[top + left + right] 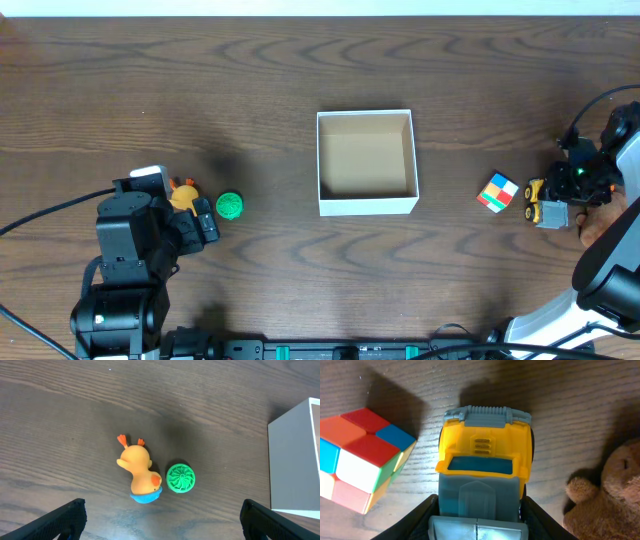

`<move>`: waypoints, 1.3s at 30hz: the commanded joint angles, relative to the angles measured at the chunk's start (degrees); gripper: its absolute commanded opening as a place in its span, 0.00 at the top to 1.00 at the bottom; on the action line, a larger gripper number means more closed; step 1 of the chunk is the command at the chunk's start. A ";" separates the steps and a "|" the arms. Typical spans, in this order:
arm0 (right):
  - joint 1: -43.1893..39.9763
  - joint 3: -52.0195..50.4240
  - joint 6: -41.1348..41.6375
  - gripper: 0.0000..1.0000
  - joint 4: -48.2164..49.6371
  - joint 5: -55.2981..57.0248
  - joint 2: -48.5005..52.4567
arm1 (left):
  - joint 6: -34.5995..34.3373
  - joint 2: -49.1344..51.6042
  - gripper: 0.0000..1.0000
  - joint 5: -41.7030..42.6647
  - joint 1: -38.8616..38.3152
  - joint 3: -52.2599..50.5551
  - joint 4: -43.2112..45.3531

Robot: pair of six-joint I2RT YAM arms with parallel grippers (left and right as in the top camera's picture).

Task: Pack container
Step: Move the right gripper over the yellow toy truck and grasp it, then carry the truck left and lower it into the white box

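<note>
Because the right claw [480, 505] pinches the grey back of the yellow and grey plastic toy truck [482, 455], it should lift straight up and then go to the square white cardboard box [366, 205], which sits empty in the middle of the table. The left claw [162, 510] hangs wide open above an orange rubber duck [140, 467]. The truck's wheels are partly hidden, and a brown furry toy [615, 490] is cut off at the edge.

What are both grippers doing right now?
Left gripper: open, holding nothing.
Right gripper: closed on the toy truck.
</note>
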 commanded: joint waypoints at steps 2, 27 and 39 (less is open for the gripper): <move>-0.20 -0.11 3.56 0.99 0.39 -0.31 -0.17 | -0.76 0.09 0.02 -0.66 -0.13 1.11 -0.17; 48.89 14.84 44.94 0.99 1.18 10.80 -24.20 | -1.68 0.11 0.02 -0.66 -0.13 1.05 -0.20; 57.83 14.84 58.71 0.99 2.82 15.63 -6.36 | -1.68 0.11 0.02 -0.66 -0.13 1.05 -0.22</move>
